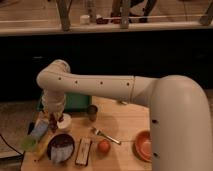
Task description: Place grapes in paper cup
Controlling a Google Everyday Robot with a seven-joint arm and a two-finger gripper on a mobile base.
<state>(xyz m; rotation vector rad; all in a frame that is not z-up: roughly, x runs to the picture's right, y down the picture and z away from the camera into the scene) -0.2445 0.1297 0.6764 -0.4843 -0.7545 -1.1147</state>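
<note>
Arm (100, 87) fills about a quarter of my view. It comes in from the right over the table (125, 125) and drops at its far left end. Gripper (52, 120) hangs low there, wrist pointing down. Can't tell if it's open or closed.

Around the gripper, big to small:
- green bin (76, 101) just behind it
- orange bowl (142, 145) well off to its right, by the front edge
- dark bowl (61, 146) close in front of it
- blue bag (39, 129) just beside it, on the side away from the cup
- paper cup (64, 121) right beside it on the right, touching or nearly
- metal cup (92, 112) further right, past the paper cup
- fork (105, 135) and orange fruit (103, 146) front-right, apart from it

Grapes (52, 126): dark reddish blob at the gripper tip, next to the cup's left rim. As far as I can see they're not in the cup. Can't tell if they're held or lying on the table.

My handling read:
- The cluster is light, soft and lumpy. Berries bruise easily and can pop off the stem.
- I'd grip across the middle of the bunch with low force.
- The cluster looks narrower than the cup mouth, so it should drop in.
- The cup is light and will tip if nudged, so release from straight above the mouth and keep clear of the rim.
</note>
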